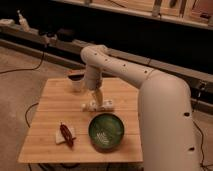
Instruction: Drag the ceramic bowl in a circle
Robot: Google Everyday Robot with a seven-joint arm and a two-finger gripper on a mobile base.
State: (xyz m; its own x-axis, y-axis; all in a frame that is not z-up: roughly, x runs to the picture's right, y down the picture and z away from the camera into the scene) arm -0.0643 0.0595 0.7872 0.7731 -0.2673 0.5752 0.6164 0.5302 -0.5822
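The ceramic bowl [106,131] is round, glossy dark green with pale streaks inside. It sits near the front right of the wooden table [50,107]. My gripper [96,103] hangs from the white arm over the middle of the table. It is behind the bowl and apart from it, well above a small white object [99,105].
A small white cup stands at the table's back. A red-brown item on a white napkin [66,134] lies front left. The arm's thick white body [165,120] fills the right side. Cables run on the floor at left.
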